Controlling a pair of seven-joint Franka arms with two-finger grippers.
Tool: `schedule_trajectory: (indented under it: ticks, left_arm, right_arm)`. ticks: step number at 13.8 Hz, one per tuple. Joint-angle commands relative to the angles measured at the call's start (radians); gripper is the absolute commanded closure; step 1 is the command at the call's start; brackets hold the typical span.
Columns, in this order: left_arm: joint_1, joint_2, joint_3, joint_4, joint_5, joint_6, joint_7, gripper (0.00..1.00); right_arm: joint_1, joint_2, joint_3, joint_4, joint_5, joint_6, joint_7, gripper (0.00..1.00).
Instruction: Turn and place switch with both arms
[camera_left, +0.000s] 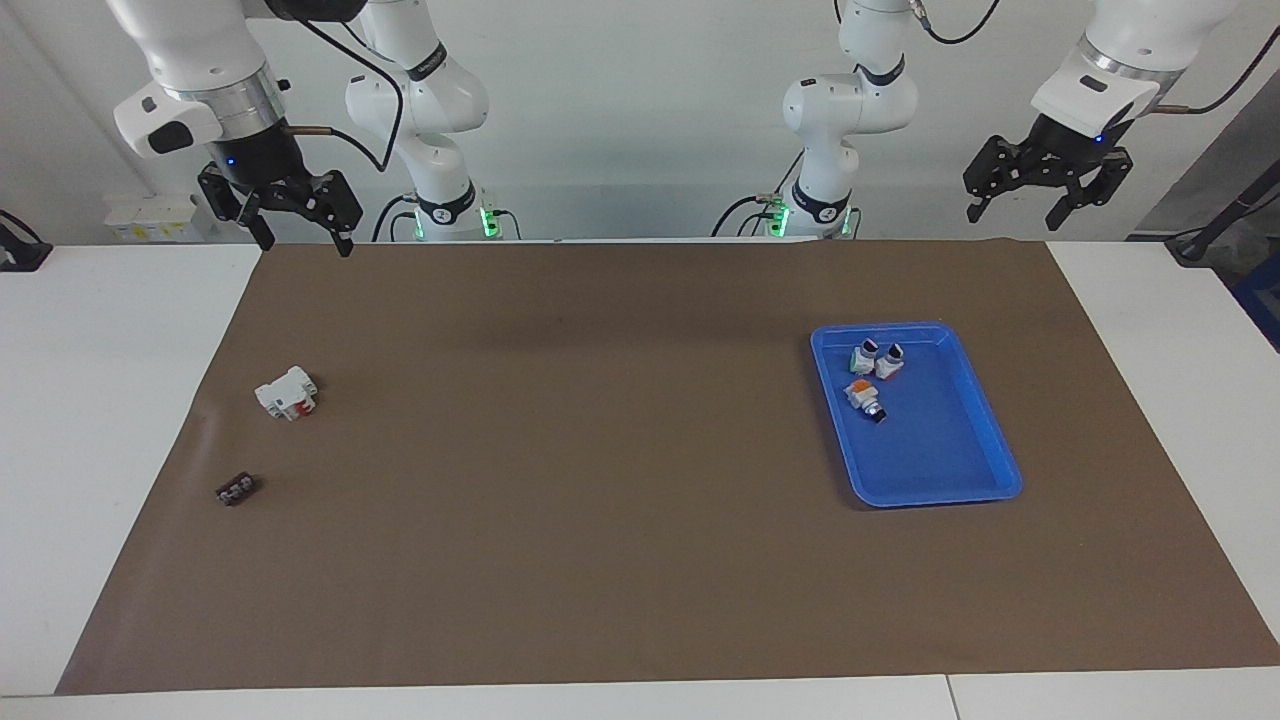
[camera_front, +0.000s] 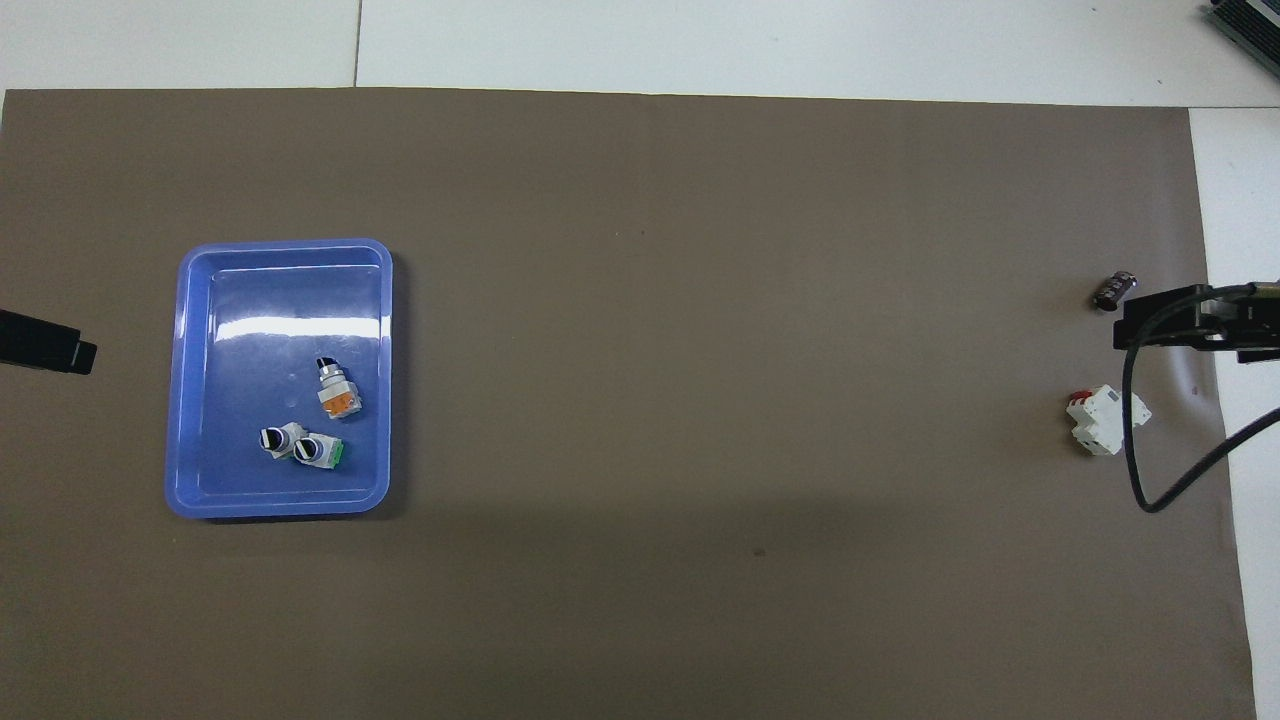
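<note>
In the facing view I see the white worktop (camera_left: 120, 420) covered by a brown mat (camera_left: 620, 480). A shallow blue plastic tray (camera_left: 975, 440) lies toward the left arm's end. Inside it, at about eleven o'clock from the tray's middle, sits the small white-grey switch with the green block (camera_left: 862, 356), touching a plain white-grey switch (camera_left: 889, 361) beside it. The orange-marked switch (camera_left: 863, 397) lies just farther from the robots. The left pincer (camera_left: 1022, 208) hangs high over the mat's edge at the tray's one o'clock, fingers spread wide, holding nothing. The right pincer (camera_left: 298, 238) hangs over the mat's corner at its own end, also spread wide and empty. A white block with red (camera_left: 287, 393) and a small dark part (camera_left: 236, 489) rest on the mat below it.

From overhead, the green-block switch (camera_front: 320, 451) lies at six o'clock in the tray (camera_front: 185, 380), the orange-marked one (camera_front: 337, 393) above it. The left pincer (camera_front: 75, 352) shows only a black tip; the right pincer (camera_front: 1160, 325) sits between the dark part (camera_front: 1115, 290) and the white block (camera_front: 1105, 421).
</note>
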Motion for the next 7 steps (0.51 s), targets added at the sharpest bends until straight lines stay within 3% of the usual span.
schedule_trajectory:
  ticks: [1, 7]
  left_arm:
    - [-0.029, -0.004, 0.031, 0.001, 0.01, -0.019, -0.011, 0.0]
    - [-0.061, -0.005, 0.063, 0.001, 0.013, -0.036, -0.012, 0.0]
  right_arm:
    - [-0.01, -0.009, 0.007, 0.003, -0.001, -0.019, -0.021, 0.0]
    - [-0.01, -0.009, 0.007, 0.003, -0.001, -0.019, -0.021, 0.0]
